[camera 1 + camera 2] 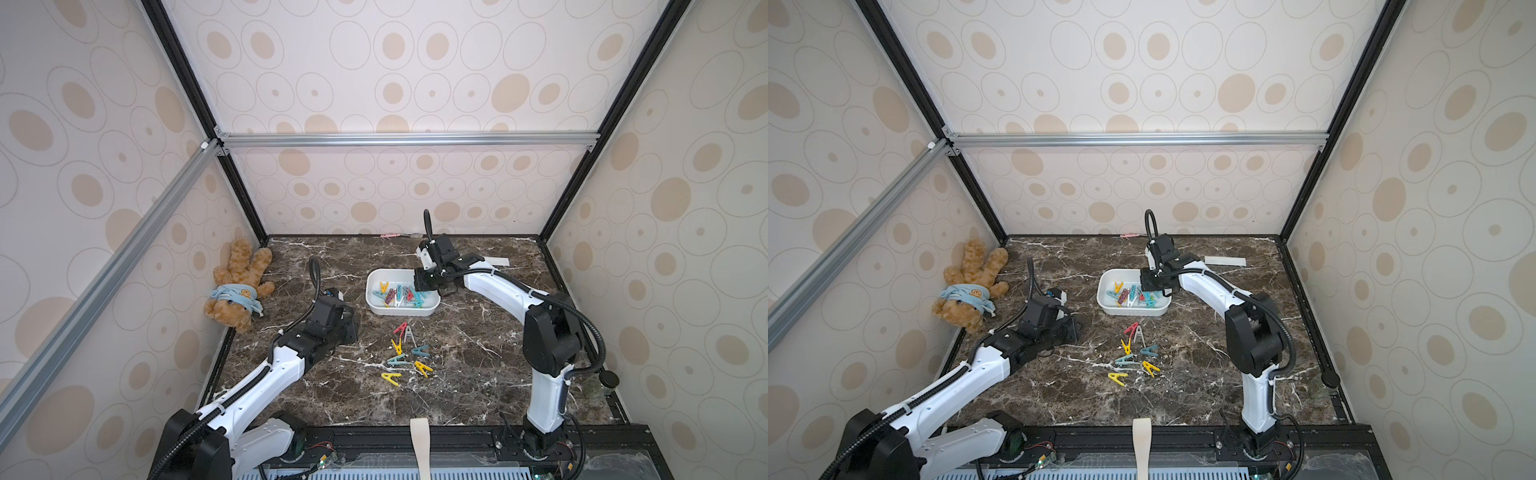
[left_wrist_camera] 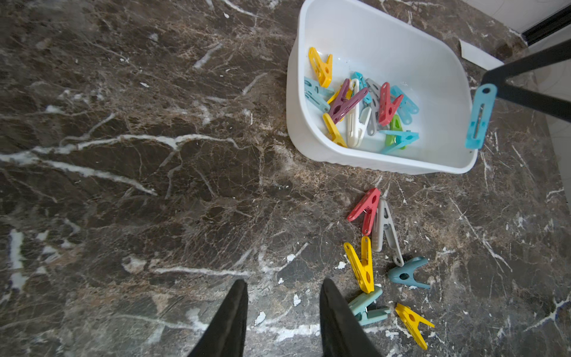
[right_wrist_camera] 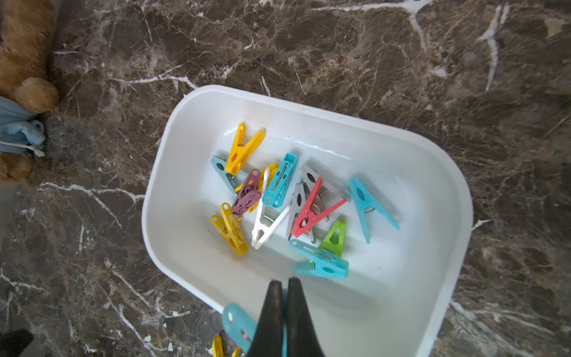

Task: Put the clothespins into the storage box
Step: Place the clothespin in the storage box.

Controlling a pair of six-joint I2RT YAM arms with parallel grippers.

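Box [image 1: 399,312]: mid-table, with about a dozen pegs [image 3: 312,210] lying inside.
Loose pegs [image 1: 397,346]: I count seven on the table [image 1: 478,353], just on the near side of the box.
Right gripper [image 3: 285,286]: pinched tight on a blue peg [image 2: 481,117], above the box's right end.
Left gripper [image 2: 282,284]: partly open, holding nothing, low over the table left of the loose pegs.

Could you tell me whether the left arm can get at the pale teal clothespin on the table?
Probably yes: the left gripper is open and empty, the pale teal clothespin lies right beside it, and only a yellow clothespin touches it.
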